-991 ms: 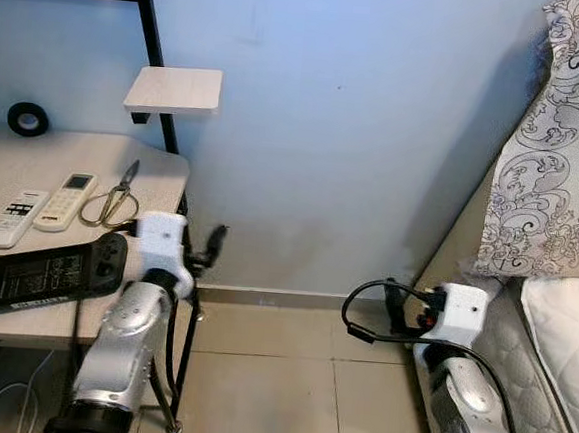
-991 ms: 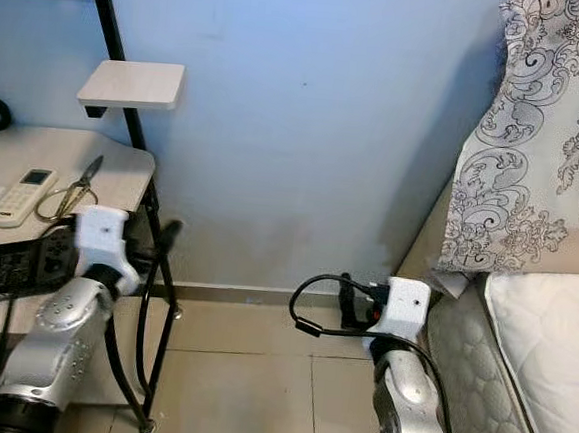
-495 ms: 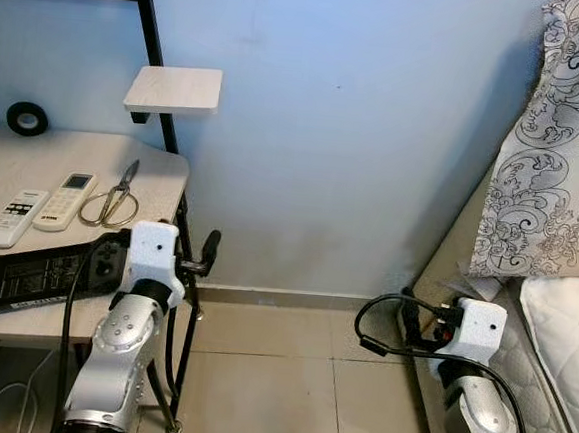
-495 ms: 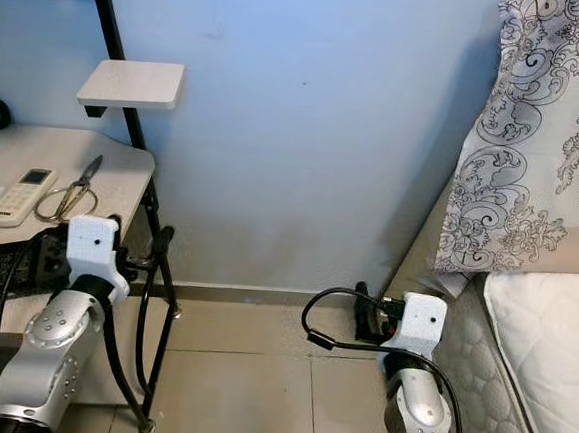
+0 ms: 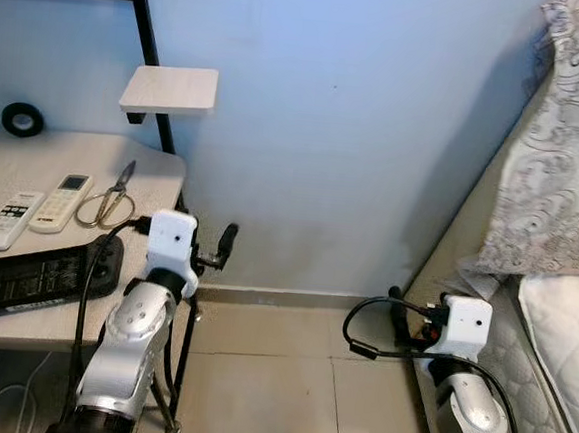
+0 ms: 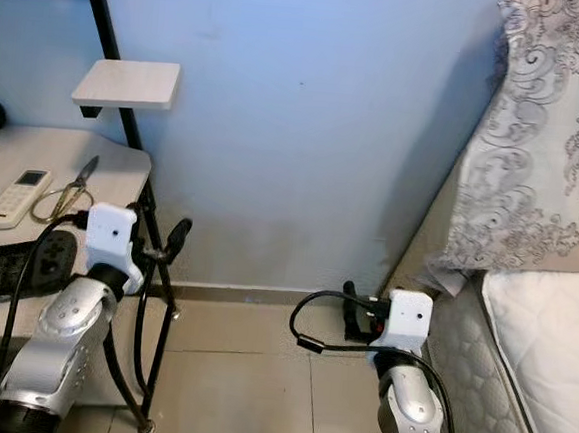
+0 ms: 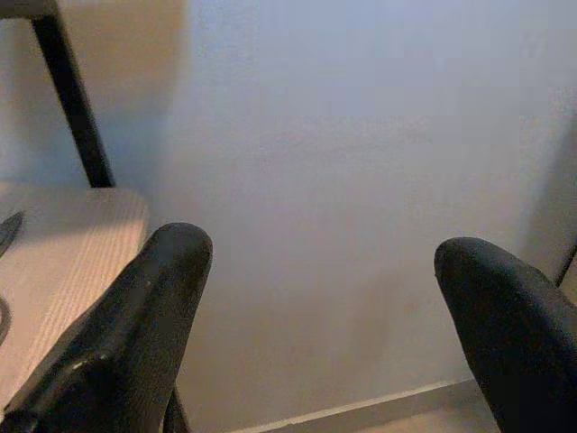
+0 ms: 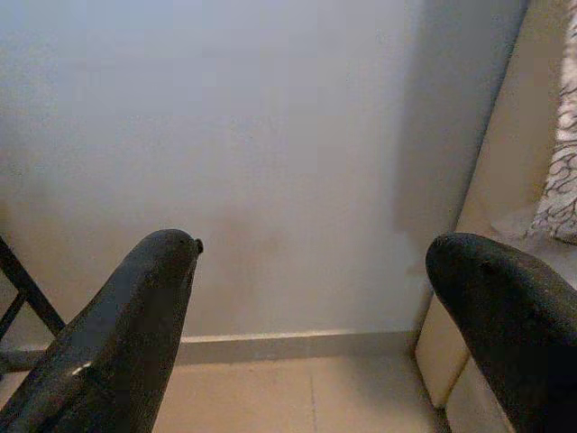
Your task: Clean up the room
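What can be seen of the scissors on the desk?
The scissors lie flat on the pale wood-look desk, near its right edge. Their loop handles look brass or gold coloured and point toward the robot; the darker metal blades point away toward the wall and appear closed. A white remote control lies just left of them, seemingly not touching. Neither gripper touches them; the left gripper hangs beyond the desk edge, open.

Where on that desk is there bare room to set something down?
Free: the desk's back strip between the tape roll and the scissors; also the small wall shelf. Crowded: the front, with two remotes and the game controller beside the left gripper.
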### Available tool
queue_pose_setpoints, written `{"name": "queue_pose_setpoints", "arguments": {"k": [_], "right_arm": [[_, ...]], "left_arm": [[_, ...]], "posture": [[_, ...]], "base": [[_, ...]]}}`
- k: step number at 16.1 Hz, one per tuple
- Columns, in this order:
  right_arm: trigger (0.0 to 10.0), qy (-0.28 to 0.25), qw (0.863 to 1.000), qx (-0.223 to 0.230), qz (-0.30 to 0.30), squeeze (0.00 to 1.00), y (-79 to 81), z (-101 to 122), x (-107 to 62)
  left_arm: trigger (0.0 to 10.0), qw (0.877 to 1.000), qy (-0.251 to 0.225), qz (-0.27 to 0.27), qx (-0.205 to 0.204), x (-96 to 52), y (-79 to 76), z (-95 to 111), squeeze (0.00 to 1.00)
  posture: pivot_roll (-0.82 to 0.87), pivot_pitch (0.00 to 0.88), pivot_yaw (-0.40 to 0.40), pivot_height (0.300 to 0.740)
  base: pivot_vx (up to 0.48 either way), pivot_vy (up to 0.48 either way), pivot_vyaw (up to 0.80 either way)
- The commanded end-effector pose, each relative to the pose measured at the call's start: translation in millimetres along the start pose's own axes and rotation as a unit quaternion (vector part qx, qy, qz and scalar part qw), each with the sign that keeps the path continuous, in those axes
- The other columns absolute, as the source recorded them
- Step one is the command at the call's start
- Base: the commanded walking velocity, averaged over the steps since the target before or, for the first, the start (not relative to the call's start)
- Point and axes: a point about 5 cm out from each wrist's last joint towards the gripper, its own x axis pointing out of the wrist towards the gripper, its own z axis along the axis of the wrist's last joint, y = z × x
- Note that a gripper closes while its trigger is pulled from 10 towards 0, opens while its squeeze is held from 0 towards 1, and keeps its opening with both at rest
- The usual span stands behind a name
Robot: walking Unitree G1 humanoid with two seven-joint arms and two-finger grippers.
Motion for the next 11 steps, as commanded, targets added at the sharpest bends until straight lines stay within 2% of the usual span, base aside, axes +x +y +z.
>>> {"name": "queue_pose_setpoints", "arguments": {"k": [1,3,6,8,9,10,11], "right_arm": [[10.0,0.003,1.000,-0.012,-0.004,0.00,-2.8,1.5,1.8],[10.0,0.002,1.000,-0.016,-0.011,0.00,-3.6,3.5,2.9],[10.0,-0.013,1.000,0.011,0.007,0.00,4.7,10.2,4.2],[10.0,-0.015,1.000,0.010,0.006,0.00,4.8,11.2,5.2],[10.0,-0.018,1.000,0.007,0.002,0.00,4.2,12.2,5.7],[10.0,-0.015,1.000,0.002,0.001,0.00,3.8,12.6,6.2],[10.0,-0.014,1.000,0.000,0.003,0.00,3.4,13.0,7.0]], "left_arm": [[10.0,1.000,-0.002,-0.011,0.006,3.6,-4.0,2.1,0.00],[10.0,1.000,-0.002,-0.014,-0.002,4.5,-5.4,2.3,0.00],[10.0,1.000,0.000,-0.007,-0.013,7.9,-6.4,-0.1,0.00],[10.0,1.000,-0.002,-0.007,-0.015,10.4,-8.5,0.0,0.00],[10.0,0.999,-0.003,0.002,-0.033,9.8,-6.0,-2.0,0.00],[10.0,0.999,0.000,0.007,-0.036,10.2,-3.6,-2.5,0.00],[10.0,0.999,0.001,0.006,-0.032,11.7,-2.8,-2.1,0.00]], "posture": [[-0.08,0.000,0.016,0.740],[-0.08,0.000,0.023,0.740],[-0.09,0.000,0.026,0.740],[-0.09,0.000,0.029,0.740],[-0.09,0.000,0.030,0.740],[-0.09,0.000,0.032,0.740],[-0.09,0.000,0.031,0.740]], "base": [[0.304,-0.371,0.00],[0.302,-0.369,0.00],[0.280,-0.386,0.00],[0.000,-0.416,0.00],[0.000,-0.435,0.00],[0.000,0.000,0.00],[0.000,0.000,-0.73]]}}
